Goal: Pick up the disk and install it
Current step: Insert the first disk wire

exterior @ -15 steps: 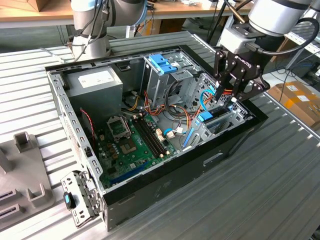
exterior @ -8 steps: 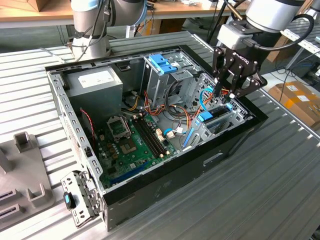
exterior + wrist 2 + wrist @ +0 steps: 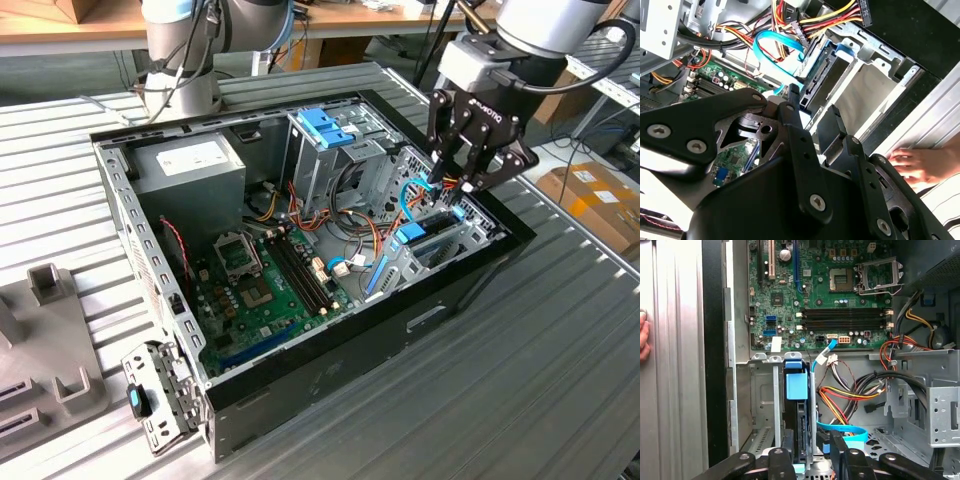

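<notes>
The disk stands on edge in the bay at the corner of the case, toward the exterior view's right, with its blue rail showing. It looks seated or nearly so, though I cannot tell how deep. The gripper hangs right over it with the jaws apart, one finger on each side of the disk's edge. In the first wrist view a sliver of cable shows between one finger and the disk, so nothing is clamped. To do this step well, I judge the fingers should sit square to the disk's flat faces and centred on its edge. Any push should go straight along the bay's walls, clear of the blue cable and the wire bundle just beside (a hand rests on the table outside the case, worth minding). The arm reaches in from the exterior view's upper right, its wrist pointed steeply down into the case and tilted slightly inward.
</notes>
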Robot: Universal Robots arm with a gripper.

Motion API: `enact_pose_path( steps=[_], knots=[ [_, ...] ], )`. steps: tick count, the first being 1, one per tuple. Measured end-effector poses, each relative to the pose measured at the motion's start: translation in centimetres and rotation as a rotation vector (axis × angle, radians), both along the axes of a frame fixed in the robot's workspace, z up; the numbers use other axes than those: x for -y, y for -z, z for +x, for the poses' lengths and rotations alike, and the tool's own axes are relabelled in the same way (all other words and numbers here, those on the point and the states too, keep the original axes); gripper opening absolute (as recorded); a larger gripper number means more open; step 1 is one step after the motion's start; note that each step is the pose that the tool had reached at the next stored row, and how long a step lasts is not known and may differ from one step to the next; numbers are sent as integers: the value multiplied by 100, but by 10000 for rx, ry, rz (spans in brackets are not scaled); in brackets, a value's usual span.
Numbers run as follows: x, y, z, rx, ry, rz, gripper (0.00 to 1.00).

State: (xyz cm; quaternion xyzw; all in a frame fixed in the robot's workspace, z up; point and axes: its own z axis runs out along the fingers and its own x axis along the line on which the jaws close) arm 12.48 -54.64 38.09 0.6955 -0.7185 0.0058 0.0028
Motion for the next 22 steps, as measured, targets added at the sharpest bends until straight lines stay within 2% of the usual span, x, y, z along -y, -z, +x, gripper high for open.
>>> enact_pose_path(
  steps=[3,8,11,14,15,20,21,22],
  knots=[
    [-17,2,15,0,-2,12,42],
    [-59,8,86,0,0,121,42],
    [-61,33,93,-1,-6,122,42],
    [-61,152,94,0,-35,123,42],
    [-56,173,94,0,-42,121,42],
    [-56,179,94,-1,-43,121,42],
    [-56,180,94,-1,-43,121,41],
    [-56,180,94,0,-43,121,34]
  ],
)
